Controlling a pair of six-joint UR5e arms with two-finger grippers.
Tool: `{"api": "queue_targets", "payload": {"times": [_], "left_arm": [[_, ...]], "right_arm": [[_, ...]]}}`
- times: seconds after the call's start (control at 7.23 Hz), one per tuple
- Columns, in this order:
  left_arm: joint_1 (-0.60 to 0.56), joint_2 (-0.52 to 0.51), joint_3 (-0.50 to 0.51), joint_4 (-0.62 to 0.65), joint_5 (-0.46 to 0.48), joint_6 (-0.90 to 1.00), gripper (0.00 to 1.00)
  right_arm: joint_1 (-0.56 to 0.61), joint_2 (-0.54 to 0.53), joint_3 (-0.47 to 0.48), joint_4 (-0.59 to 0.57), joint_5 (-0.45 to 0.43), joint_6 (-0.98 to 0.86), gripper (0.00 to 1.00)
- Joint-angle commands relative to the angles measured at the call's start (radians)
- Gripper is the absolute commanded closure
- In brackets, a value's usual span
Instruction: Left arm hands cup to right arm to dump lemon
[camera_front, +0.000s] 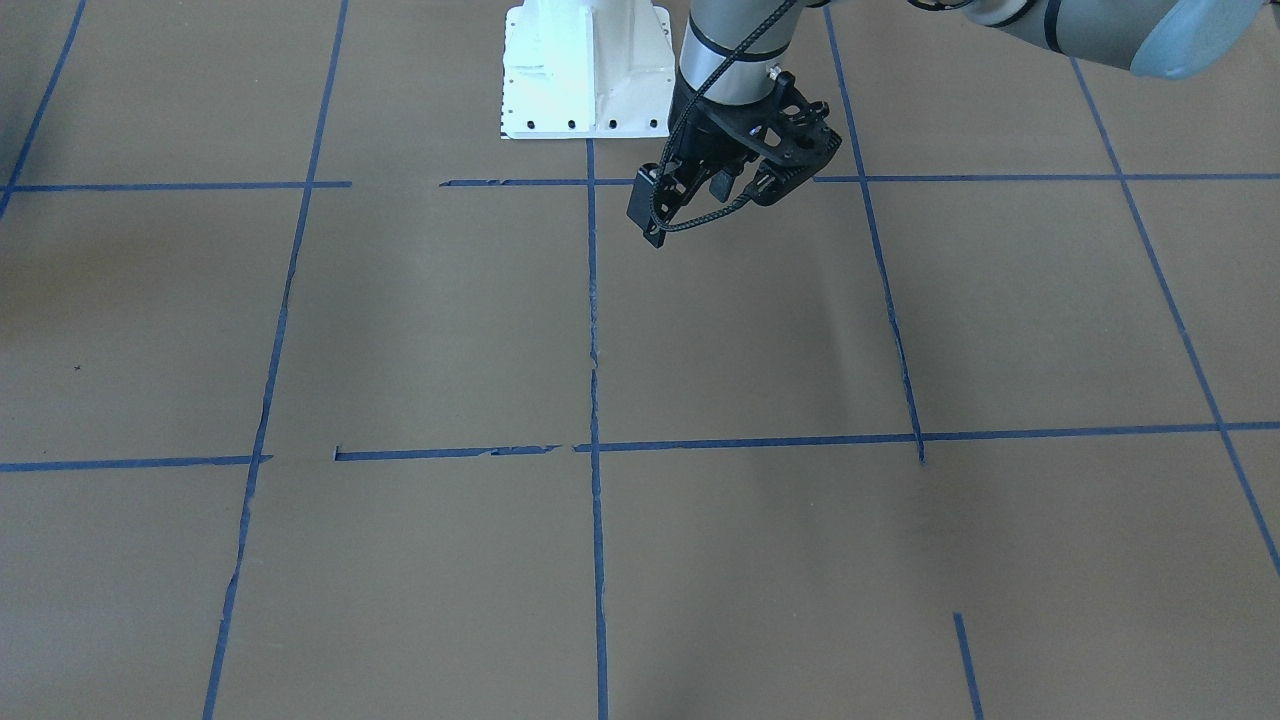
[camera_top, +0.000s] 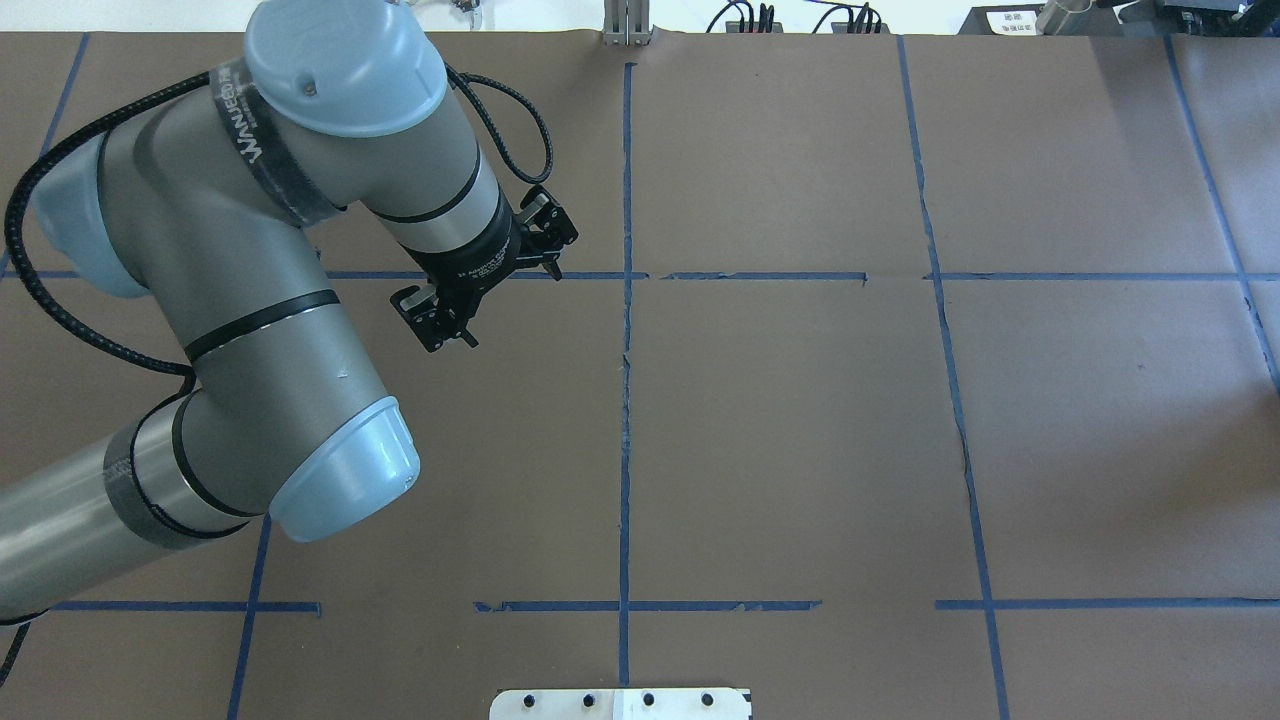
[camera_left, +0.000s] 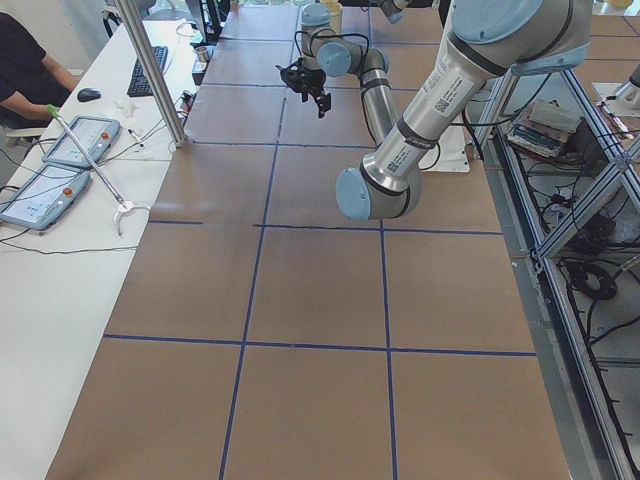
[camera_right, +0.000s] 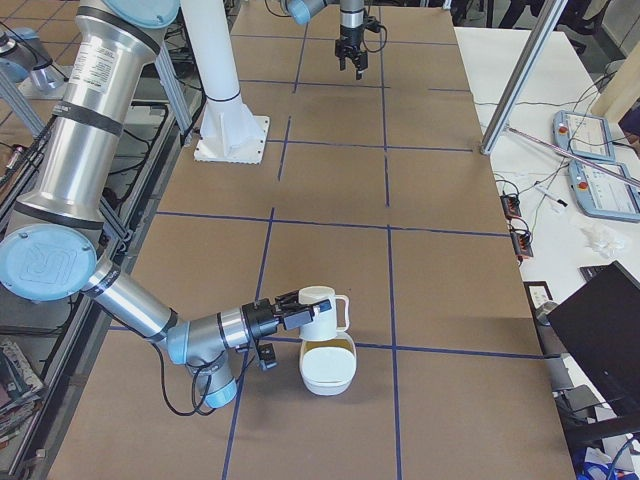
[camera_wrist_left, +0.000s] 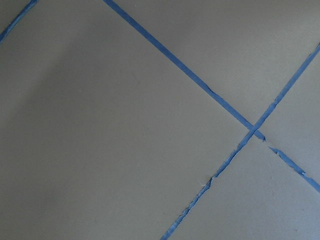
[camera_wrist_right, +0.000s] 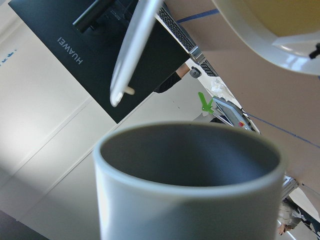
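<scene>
Only the right-end view is showing our right gripper (camera_right: 298, 313) at the cup (camera_right: 326, 310), grip unclear; overhead, our left gripper (camera_top: 505, 295) is hanging spread, empty.

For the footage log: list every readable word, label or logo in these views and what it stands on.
"HUAWEI": on the black monitor, seen sideways.
"UR" logo: on the blue joint cap of the right arm.
"WAN...": on the band around the left arm; the rest is unclear.
Print on the wrist collar and the sticker on that arm: too small to read.
</scene>
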Motion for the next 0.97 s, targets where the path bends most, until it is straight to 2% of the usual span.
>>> {"api": "queue_targets", "payload": {"times": [0.0,0.14,0.28,0.55,0.69,0.83], "left_arm": [[-0.001,0.002,0.001,0.001,0.001,0.0,0.0],[-0.001,0.0,0.001,0.001,0.0,0.0,0.0],[-0.001,0.0,-0.001,0.001,0.0,0.0,0.0],[-0.003,-0.001,-0.006,0.001,0.0,0.0,0.0],[-0.003,-0.001,-0.018,0.001,-0.002,0.0,0.0],[-0.003,-0.003,-0.019,0.001,-0.002,-0.002,0.0]], "right_arm": [[-0.001,0.004,0.003,0.007,0.003,-0.014,0.99],[-0.003,0.017,0.009,-0.005,0.016,-0.11,0.99],[-0.009,0.039,0.018,-0.079,0.041,-0.293,0.98],[-0.006,0.043,0.148,-0.292,0.236,-0.565,0.99],[-0.001,0.034,0.226,-0.39,0.246,-0.581,0.94],[-0.004,0.031,0.347,-0.583,0.241,-0.639,0.97]]}}
